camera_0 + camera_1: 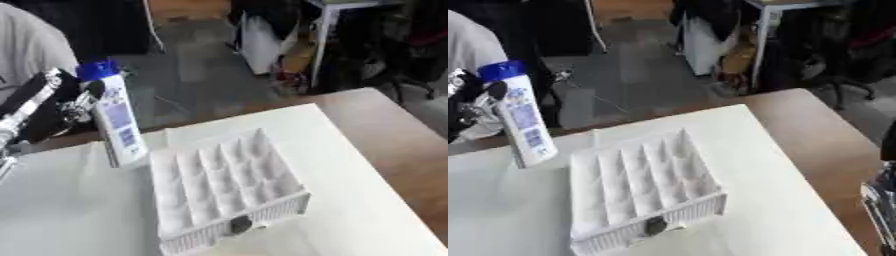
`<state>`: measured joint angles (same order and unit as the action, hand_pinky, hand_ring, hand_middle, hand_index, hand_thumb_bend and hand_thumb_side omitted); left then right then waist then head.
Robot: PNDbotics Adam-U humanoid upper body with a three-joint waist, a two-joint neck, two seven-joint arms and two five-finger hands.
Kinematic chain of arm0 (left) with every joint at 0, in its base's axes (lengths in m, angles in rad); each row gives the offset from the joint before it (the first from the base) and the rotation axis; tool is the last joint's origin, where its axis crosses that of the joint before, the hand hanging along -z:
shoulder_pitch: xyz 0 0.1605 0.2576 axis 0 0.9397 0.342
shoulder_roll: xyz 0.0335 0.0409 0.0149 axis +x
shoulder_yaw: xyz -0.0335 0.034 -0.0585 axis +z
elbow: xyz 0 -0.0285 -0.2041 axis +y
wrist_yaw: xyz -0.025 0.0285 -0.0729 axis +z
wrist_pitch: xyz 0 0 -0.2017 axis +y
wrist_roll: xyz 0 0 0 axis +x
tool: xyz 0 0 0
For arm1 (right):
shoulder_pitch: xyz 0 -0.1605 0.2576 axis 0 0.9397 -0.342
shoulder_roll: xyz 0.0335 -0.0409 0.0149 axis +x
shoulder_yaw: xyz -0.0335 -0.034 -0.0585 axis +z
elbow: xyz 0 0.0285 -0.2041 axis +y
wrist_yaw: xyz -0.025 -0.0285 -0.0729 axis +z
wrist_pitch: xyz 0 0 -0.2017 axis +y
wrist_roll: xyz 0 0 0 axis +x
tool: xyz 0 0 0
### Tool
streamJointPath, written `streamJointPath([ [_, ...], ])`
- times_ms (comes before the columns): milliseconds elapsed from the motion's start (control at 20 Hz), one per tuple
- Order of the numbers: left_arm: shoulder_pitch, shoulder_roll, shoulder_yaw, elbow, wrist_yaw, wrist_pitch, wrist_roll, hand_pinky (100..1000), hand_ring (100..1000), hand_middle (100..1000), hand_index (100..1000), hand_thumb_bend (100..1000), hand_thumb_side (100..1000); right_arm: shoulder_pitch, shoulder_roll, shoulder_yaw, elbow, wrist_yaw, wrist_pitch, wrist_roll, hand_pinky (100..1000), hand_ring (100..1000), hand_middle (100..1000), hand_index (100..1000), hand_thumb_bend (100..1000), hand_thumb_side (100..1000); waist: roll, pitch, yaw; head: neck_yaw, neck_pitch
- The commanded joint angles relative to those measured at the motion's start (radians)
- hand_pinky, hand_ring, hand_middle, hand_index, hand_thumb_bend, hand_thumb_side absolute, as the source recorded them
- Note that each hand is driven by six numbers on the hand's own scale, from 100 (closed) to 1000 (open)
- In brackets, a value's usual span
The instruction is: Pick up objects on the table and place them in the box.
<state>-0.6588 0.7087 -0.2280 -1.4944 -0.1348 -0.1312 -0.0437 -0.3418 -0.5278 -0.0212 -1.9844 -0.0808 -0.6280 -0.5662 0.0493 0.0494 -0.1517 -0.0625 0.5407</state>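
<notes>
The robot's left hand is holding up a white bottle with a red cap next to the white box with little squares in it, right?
Almost. The cap is blue, not red; the left eye view shows it clearly. The rest holds: the left robot hand holds the white bottle up beside the white box with its grid of compartments.

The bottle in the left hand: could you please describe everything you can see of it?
The bottle is tall and slim, white and plastic-looking, with a blue cap on top and a blue-printed label down its front that cannot be read. It stands nearly upright, leaning slightly, cap uppermost. The left hand holds it from the left side near its upper part, fingers curled round it. Its bottom end sits just left of the box, close to its far left corner; whether it touches the white table cannot be told.
</notes>
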Motion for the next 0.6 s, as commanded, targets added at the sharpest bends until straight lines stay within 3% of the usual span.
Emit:
streamJointPath([
  [50,-0.042,0.002,-0.018,-0.018,0.005,-0.007,-0.023,100,100,100,386,105,894,-0.022,-0.021,-0.003,-0.016,-0.004,-0.007,-0.008,391,451,417,575,100,1000,0.0,-0.015,-0.005,0.005,-0.013],
  [600,-0.111,-0.043,-0.074,0.046,-0.037,-0.059,-0.1,100,100,100,395,114,906,-0.05,-0.014,-0.004,-0.016,-0.014,-0.006,-0.007,393,450,420,573,100,1000,0.011,-0.017,-0.024,-0.005,-0.006],
])
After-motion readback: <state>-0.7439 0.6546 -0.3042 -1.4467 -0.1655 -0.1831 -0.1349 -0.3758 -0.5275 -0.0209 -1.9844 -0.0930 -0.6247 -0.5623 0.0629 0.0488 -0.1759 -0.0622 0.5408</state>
